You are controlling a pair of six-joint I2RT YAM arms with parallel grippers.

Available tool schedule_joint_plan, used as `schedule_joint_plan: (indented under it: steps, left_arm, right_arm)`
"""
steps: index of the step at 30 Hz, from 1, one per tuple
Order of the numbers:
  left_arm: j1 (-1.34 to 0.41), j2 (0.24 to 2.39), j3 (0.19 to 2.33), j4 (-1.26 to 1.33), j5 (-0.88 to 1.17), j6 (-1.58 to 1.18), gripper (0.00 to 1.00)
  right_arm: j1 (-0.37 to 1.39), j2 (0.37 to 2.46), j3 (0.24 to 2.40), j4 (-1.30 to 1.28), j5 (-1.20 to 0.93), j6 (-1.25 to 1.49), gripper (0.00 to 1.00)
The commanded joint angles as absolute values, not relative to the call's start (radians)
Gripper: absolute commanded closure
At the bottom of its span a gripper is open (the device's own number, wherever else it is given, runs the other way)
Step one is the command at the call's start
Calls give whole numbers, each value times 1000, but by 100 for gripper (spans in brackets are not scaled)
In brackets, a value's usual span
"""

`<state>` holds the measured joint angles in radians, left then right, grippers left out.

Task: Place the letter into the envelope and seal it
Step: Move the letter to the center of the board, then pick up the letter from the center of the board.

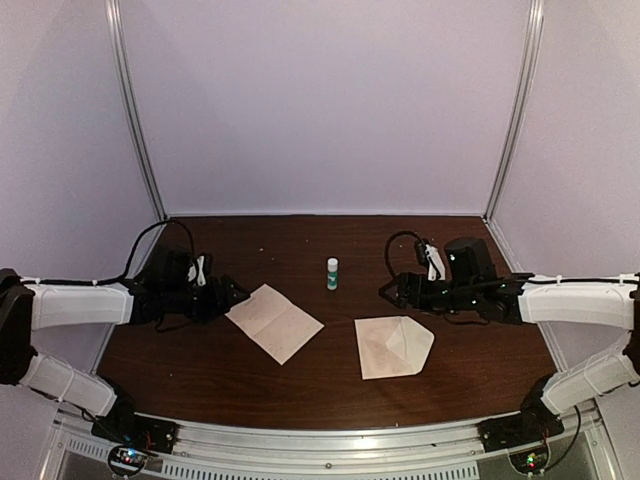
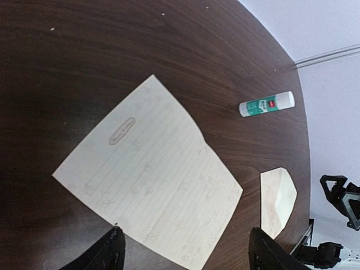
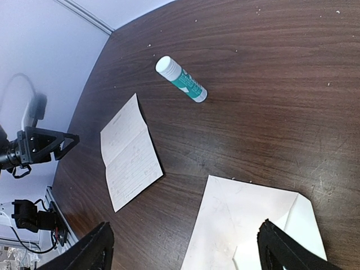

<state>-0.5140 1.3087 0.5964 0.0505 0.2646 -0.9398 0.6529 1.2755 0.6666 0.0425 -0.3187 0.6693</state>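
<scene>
L gripper (image 2: 184, 243): your jaws apart, empty, left of glue stick (image 1: 332, 273).
R gripper (image 3: 184, 232): jaws apart, empty too, right of stick.
Envelope (image 1: 393, 347): lies flat, near-right of stick, you're not touching it.
Letter (image 1: 274, 322): unfolded, flat, near-left of stick.

Left arm (image 1: 80, 303): white shell segments, black joints showing between them.
Right arm (image 1: 575, 300): same white casing, and a rounded black housing up on the wrist.
Cables (image 1: 150, 235): black, looping off each wrist, with a small white clip beside.
Left claw (image 1: 232, 295): matte black, two blunt fingers (image 2: 109, 256).
Right claw (image 1: 388, 292): black too, angular.
Bases (image 1: 130, 458): black mounts, tiny coloured lights glowing.
</scene>
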Motion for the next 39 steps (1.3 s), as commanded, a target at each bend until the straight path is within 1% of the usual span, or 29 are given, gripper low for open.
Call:
schedule_joint_plan:
  steps: [1,6,9,23,33,39]
  left_arm:
    - [-406,1302,522,128,379,-900,24]
    - [-352,1343,500,158,369,-870,26]
    - [-335,1389,510,171,370,-842,26]
    - [-328,1523,518,251,373,-840,26]
    - [-328,1562,508,322,435,-849,27]
    - [-328,1570,486,358,462,-865,27]
  right_arm:
    - [678,1298,684,85,-336,694,11]
    - [702,1344,703,96,-346,712,11]
    - [712,1396,719,125,-377,733,14]
    - [743,1598,820,195,-414,767,17]
    - [746,1774,927,233,-478,789,27]
    - [745,1838,938,297,-490,842,29]
